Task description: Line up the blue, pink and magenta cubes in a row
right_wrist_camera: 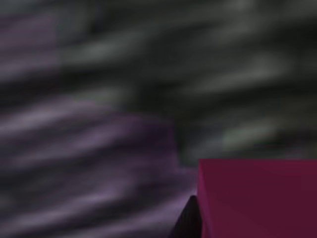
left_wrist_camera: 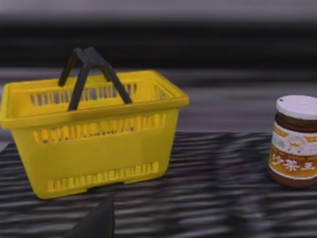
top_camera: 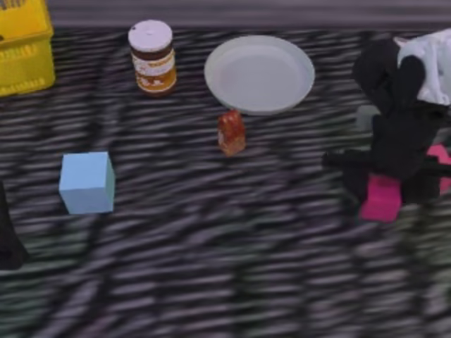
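The light blue cube [top_camera: 87,183] rests on the striped cloth at the left. At the right, my right gripper [top_camera: 392,184] is lowered over a vivid pink-magenta cube [top_camera: 380,201]; the same cube fills a corner of the right wrist view [right_wrist_camera: 257,198]. A second pink patch [top_camera: 442,160] shows behind the right arm, mostly hidden. I cannot tell which of these two is the pink cube and which the magenta one. My left gripper [top_camera: 7,243] is parked at the left edge, open, with one fingertip [left_wrist_camera: 99,220] showing and nothing in it.
A yellow basket [top_camera: 25,49] stands at the back left, and a brown jar with a white lid [top_camera: 151,56] is beside it. A white plate [top_camera: 211,70] lies at the back centre. A small orange-brown figure [top_camera: 231,132] stands in front of the plate.
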`<state>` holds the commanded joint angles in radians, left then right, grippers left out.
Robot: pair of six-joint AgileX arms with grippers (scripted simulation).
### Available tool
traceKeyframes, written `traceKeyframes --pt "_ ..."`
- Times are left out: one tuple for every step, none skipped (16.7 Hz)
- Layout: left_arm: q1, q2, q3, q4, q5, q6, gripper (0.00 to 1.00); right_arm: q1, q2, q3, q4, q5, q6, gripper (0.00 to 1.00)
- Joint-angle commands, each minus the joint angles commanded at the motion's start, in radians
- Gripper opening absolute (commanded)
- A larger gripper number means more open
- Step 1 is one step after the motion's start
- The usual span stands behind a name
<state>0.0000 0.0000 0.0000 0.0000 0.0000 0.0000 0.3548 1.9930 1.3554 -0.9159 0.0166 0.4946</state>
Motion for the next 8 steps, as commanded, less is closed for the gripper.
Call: traceKeyframes --pt "0.000 0.000 0.000 0.000 0.000 0.000 1.00 0.001 -0.015 0.020 -0.038 0.000 -0.001 0.00" --pt "0.000 0.000 0.000 0.000 0.000 0.000 1.00 0.003 -0.030 0.038 -0.068 0.000 -0.002 0.00" --pt "0.000 0.000 0.000 0.000 0.000 0.000 1.00 0.003 -0.042 0.051 -0.088 -0.001 -0.003 0.00" --pt "0.000 0.000 0.000 0.000 0.000 0.000 1.00 0.004 -0.050 0.058 -0.097 -0.001 -0.003 0.00" --pt "0.000 0.000 0.000 0.000 0.000 0.000 1.00 0.004 -0.050 0.058 -0.098 -0.001 -0.003 0.00" --pt "0.000 0.000 0.000 0.000 0.000 0.000 1.00 0.004 -0.050 0.058 -0.098 -0.001 -0.003 0.00" --pt "0.000 0.000 0.000 0.000 0.000 0.000 1.00 -0.001 -0.046 0.056 -0.095 -0.001 -0.002 0.00" --pt "0.000 0.000 0.000 0.000 0.000 0.000 1.00 0.002 -0.046 0.057 -0.096 -0.001 0.000 0.00"
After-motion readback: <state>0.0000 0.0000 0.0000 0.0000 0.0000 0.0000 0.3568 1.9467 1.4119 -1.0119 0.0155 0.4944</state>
